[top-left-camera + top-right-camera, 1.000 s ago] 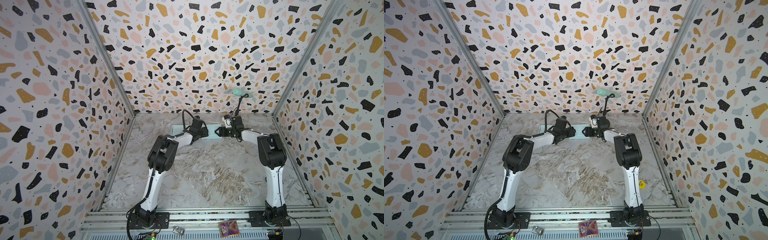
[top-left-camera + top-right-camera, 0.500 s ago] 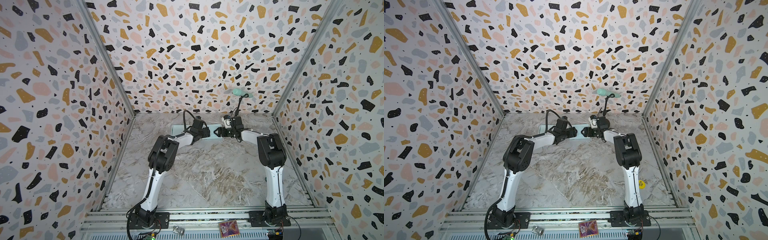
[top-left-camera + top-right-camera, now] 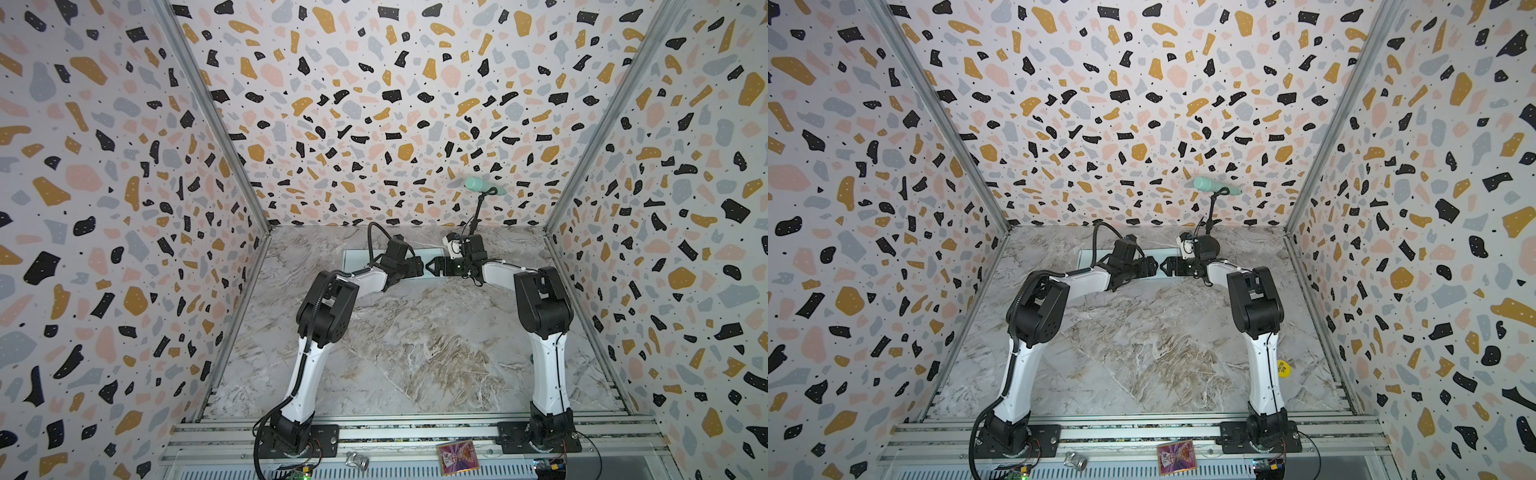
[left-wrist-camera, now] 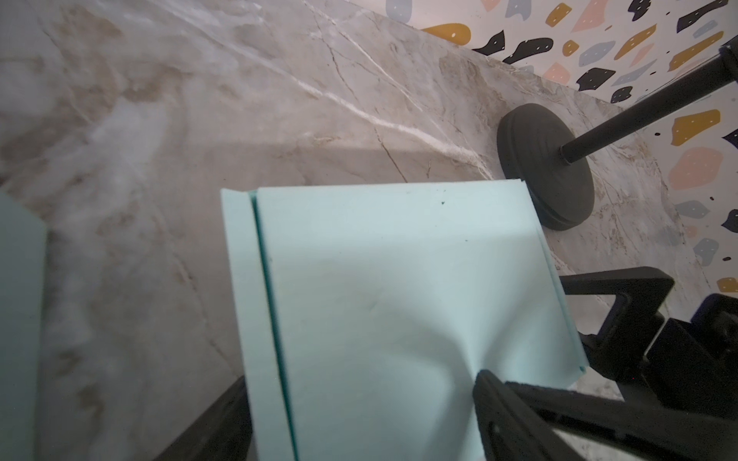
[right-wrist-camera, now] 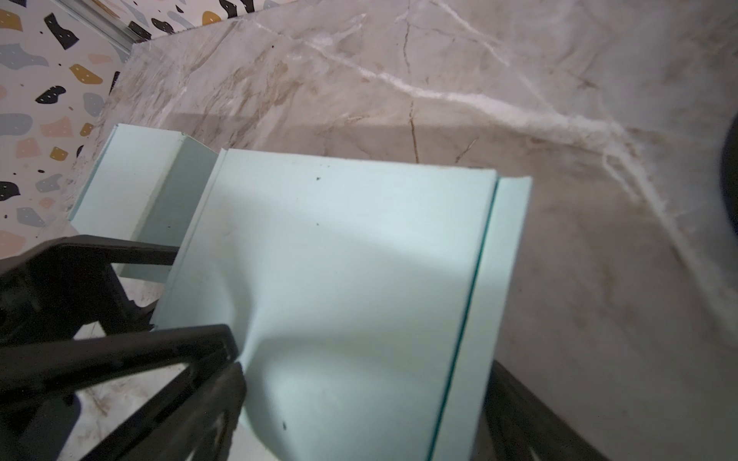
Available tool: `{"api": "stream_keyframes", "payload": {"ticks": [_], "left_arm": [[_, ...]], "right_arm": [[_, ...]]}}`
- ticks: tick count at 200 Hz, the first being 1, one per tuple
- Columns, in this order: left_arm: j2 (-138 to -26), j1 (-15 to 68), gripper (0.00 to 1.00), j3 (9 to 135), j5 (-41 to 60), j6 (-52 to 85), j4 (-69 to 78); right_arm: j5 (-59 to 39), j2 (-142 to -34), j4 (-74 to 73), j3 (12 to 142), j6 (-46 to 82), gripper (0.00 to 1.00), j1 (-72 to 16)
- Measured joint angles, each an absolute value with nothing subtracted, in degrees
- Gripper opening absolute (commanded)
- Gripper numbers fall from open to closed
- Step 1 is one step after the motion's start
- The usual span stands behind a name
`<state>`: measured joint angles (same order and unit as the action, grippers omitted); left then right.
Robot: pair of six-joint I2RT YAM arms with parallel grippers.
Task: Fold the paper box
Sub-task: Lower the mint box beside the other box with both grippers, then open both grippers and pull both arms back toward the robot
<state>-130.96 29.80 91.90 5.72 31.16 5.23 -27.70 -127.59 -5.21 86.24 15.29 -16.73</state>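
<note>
The paper box (image 3: 354, 259) is pale mint card lying flat at the back of the table, seen in both top views (image 3: 1090, 257). My left gripper (image 3: 419, 266) and right gripper (image 3: 432, 266) meet tip to tip over it. In the left wrist view a box panel (image 4: 399, 279) with a dark green crease fills the gap of my open left gripper (image 4: 359, 399). One fingertip (image 4: 491, 391) dents the card. In the right wrist view the same panel (image 5: 339, 247) lies across my open right gripper (image 5: 365, 383), and a side flap (image 5: 135, 191) stands up beyond it.
A black stand with a round base (image 4: 547, 167) and a mint head (image 3: 484, 187) stands just behind the box, near the back wall. Patterned walls close in on three sides. A card (image 3: 457, 455) and a metal piece (image 3: 357, 460) lie on the front rail.
Both grippers' jaws have spread wider. The arms have hardly moved and stay tip to tip over the box.
</note>
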Motion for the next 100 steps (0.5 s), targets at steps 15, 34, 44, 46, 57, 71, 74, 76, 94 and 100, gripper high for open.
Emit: {"api": "stream_keyframes", "payload": {"ticks": [15, 34, 44, 46, 57, 71, 74, 76, 94, 100], "left_arm": [[-130.7, 29.8, 0.91, 91.6, 5.8, 31.2, 5.2], [-130.0, 29.8, 0.93, 91.2, 5.9, 31.2, 5.2], [-129.4, 29.8, 0.94, 90.9, 5.9, 31.2, 5.2], [-129.3, 29.8, 0.94, 90.8, 5.9, 31.2, 5.2], [-128.4, 29.8, 0.95, 90.4, 5.9, 31.2, 5.2], [-127.1, 29.8, 0.95, 90.0, 5.9, 31.2, 5.2], [-126.9, 29.8, 0.95, 89.9, 5.9, 31.2, 5.2], [-126.7, 29.8, 0.95, 89.8, 5.9, 31.3, 5.2], [-124.9, 29.8, 0.96, 89.2, 5.9, 31.2, 5.2], [-124.3, 29.8, 0.95, 89.0, 5.9, 31.2, 5.2]], "right_arm": [[-27.7, -127.0, -5.2, 85.7, 15.3, 0.99, -16.7], [-27.6, -126.0, -5.2, 84.9, 15.3, 0.99, -16.7], [-27.6, -125.4, -5.2, 84.6, 15.3, 0.99, -16.7], [-27.6, -125.3, -5.2, 84.5, 15.3, 0.99, -16.7], [-27.6, -124.7, -5.2, 84.3, 15.3, 0.99, -16.7], [-27.4, -123.7, -5.2, 84.1, 15.3, 0.99, -16.7], [-27.4, -123.5, -5.2, 84.0, 15.3, 0.99, -16.7], [-27.4, -123.3, -5.2, 83.9, 15.3, 0.99, -16.7], [-27.3, -121.6, -5.2, 82.9, 15.3, 0.99, -16.7], [-27.3, -121.1, -5.2, 82.5, 15.3, 0.99, -16.7]]}}
